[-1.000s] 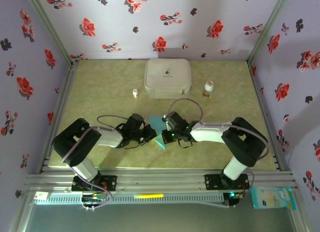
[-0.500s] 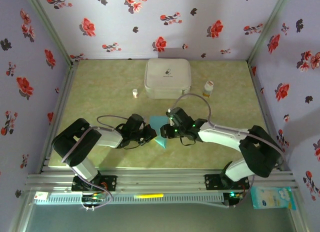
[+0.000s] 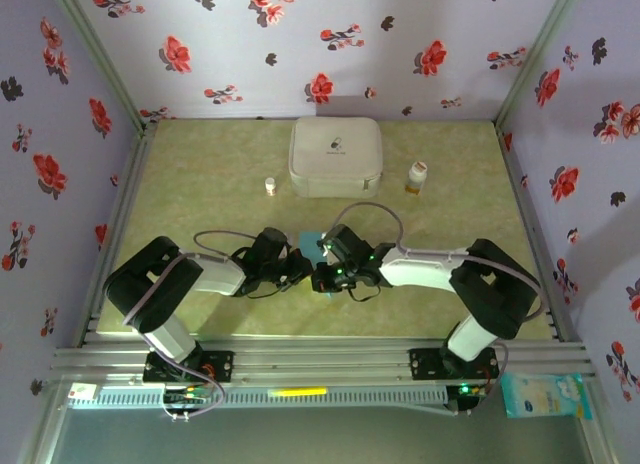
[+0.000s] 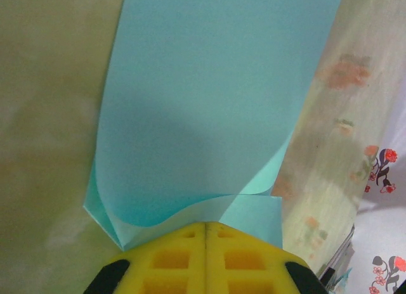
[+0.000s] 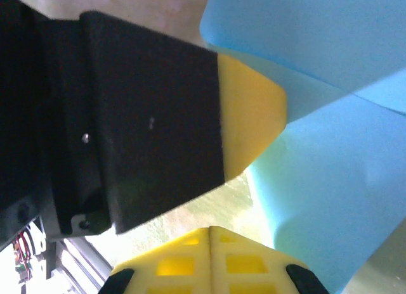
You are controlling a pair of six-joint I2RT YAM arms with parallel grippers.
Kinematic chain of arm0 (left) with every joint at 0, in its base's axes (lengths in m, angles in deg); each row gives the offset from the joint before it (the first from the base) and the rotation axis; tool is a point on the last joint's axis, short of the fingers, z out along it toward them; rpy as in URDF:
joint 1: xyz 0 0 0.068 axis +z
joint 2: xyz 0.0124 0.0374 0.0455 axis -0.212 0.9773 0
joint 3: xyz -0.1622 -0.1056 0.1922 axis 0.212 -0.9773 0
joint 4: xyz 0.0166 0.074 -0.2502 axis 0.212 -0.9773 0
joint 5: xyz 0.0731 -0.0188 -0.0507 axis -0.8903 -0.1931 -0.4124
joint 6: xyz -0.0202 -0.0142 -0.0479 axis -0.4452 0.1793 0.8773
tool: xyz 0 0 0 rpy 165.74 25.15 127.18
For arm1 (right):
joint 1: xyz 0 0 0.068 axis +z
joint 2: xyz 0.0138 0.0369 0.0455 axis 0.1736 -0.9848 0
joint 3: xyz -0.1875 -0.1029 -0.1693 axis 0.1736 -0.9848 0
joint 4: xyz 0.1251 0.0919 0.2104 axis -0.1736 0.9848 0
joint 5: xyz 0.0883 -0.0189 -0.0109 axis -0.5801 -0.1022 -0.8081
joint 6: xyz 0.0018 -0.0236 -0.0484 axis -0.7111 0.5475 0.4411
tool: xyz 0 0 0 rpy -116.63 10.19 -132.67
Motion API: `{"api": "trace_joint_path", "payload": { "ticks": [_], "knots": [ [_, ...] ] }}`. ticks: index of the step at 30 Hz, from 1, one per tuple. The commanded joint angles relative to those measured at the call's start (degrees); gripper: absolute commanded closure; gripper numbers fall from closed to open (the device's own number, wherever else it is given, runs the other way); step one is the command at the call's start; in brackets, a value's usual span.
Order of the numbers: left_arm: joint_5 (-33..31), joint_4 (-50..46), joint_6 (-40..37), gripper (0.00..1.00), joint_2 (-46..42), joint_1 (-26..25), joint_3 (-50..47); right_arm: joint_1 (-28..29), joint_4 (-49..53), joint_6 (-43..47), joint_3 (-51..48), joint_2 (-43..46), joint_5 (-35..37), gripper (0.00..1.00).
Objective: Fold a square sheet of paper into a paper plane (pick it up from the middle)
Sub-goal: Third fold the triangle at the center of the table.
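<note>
The two arms reach in from the near rail and meet at the middle of the green bench [image 3: 200, 199], their tips just beside each other. The left tool [image 4: 206, 225] is fully closed, its yellow pads pressed together along a straight seam, and it has hold of the square sheet of paper [image 4: 209, 104]. In the left wrist view the light blue-teal sheet runs up and away from the pads, and one edge is curled over into a loose double layer that comes in right at the tips. The right tool [image 5: 210, 230] is likewise closed, pad against pad. The sheet lies just to one side of its pads, and bare bench shows past the tips, so it cannot be told whether any paper is caught there. In the right wrist view the left tool appears side-on as a black finger with a yellow end. That end touches the paper where an upper flap and a lower flap meet. From above, a small teal patch of the sheet shows just beyond the two tools, on the side toward the white rounded case [image 3: 335, 156] but well apart from it. The case sits at the far middle of the bench. A small white jar [image 3: 270, 185] stands just to its left and a small white-capped bottle [image 3: 417, 176] stands to its right.
</note>
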Motion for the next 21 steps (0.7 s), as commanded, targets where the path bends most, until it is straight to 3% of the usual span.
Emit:
{"api": "trace_joint_path", "payload": {
  "ticks": [1, 21],
  "knots": [
    [-1.8, -3.2, -1.8, 1.00, 0.6, -0.3, -1.1, 0.0, 1.7, -0.4, 2.2, -1.4, 0.4, 0.99],
    [-1.7, -2.8, -1.6, 1.00, 0.7, -0.3, -1.4, 0.0, 2.0, -1.3, -0.6, -3.4, 1.2, 0.98]
  ]
}}
